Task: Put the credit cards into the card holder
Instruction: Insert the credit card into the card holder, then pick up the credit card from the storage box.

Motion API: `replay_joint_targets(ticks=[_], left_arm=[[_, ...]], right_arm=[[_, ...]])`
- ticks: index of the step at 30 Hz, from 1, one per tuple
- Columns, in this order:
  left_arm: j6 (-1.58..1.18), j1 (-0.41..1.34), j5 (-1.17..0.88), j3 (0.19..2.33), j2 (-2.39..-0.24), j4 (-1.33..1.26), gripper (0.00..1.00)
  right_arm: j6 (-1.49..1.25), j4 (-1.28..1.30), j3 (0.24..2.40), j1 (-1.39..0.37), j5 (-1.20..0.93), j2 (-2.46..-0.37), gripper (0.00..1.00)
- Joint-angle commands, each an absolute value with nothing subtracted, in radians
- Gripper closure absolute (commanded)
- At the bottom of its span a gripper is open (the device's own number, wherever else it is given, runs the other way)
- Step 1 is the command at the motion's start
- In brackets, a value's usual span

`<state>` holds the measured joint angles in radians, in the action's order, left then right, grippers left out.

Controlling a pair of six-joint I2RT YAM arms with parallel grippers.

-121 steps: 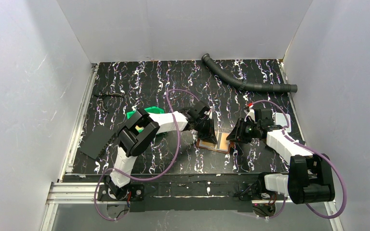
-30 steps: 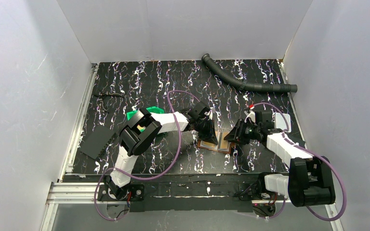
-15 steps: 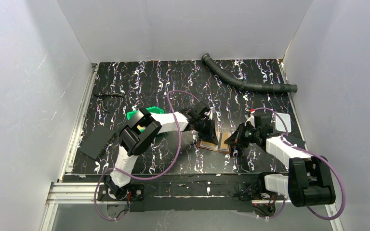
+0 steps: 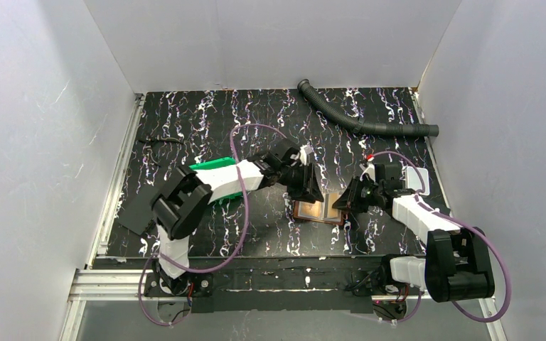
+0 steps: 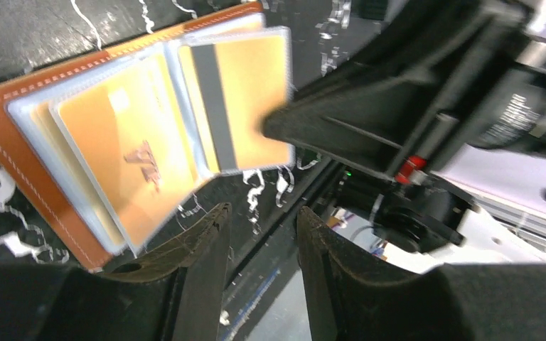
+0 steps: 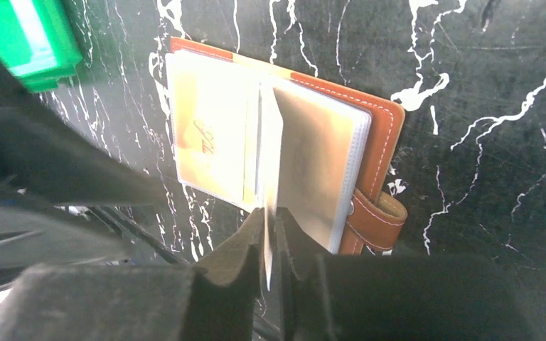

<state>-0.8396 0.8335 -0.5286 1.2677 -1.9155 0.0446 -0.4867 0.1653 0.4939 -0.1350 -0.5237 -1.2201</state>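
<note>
My right fingers (image 6: 231, 266) pinch one clear sleeve (image 5: 238, 99), raised off the open card holder (image 6: 384, 135). My left fingers (image 5: 199, 270) stand apart, empty, holder just past their tips. Two orange credit cards (image 5: 131, 153) sleeved, one holder, one green bin (image 6: 25, 39) beyond. Bare tabletop (image 6: 483, 85) past the snap tab (image 6: 378, 220).

Brown holder (image 6: 382, 142), prob. orange cards (image 5: 124, 153)

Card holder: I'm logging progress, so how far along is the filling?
Done: orange cards sit in the card holder's clear sleeves. In hand: the right gripper pinches one sleeve upright; the left gripper hangs open, empty. Left: whether loose cards remain, I cannot tell.
</note>
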Motion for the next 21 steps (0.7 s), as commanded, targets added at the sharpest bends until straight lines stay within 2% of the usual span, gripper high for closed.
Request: replay_joint_targets(ticks=[1,6,9,13,16,19,21], left_arm=[[-0.838,0.806,-0.553,1.209,-1.731,0.059,0.61],[-0.8,0.759,-0.522,1.134,-1.564,0.137,0.57],[-0.754,0.728,-0.478,1.108,-1.461,0.226,0.53],[-0.668,0.679,-0.389,1.094,-1.328,0.388,0.45],[-0.597,0.63,-0.328,1.094,-1.235,0.526,0.4],[-0.554,0.54,-0.293,1.074,-1.142,0.615,0.33],[-0.537,0.46,-0.266,1.054,-1.087,0.66,0.29]], right_arm=[[-0.459,0.178,0.561,-0.164,-0.525,-1.23,0.73],[-0.488,0.154,0.618,-0.26,-0.501,-1.283,0.61],[-0.527,0.12,0.652,-0.334,-0.473,-1.313,0.57],[-0.555,0.096,0.703,-0.4,-0.45,-1.337,0.5],[-0.56,0.052,0.722,-0.4,-0.513,-1.365,0.44],[-0.557,0.046,0.771,-0.393,-0.536,-1.399,0.42],[-0.634,-0.09,0.798,-0.426,-0.546,-1.425,0.42]])
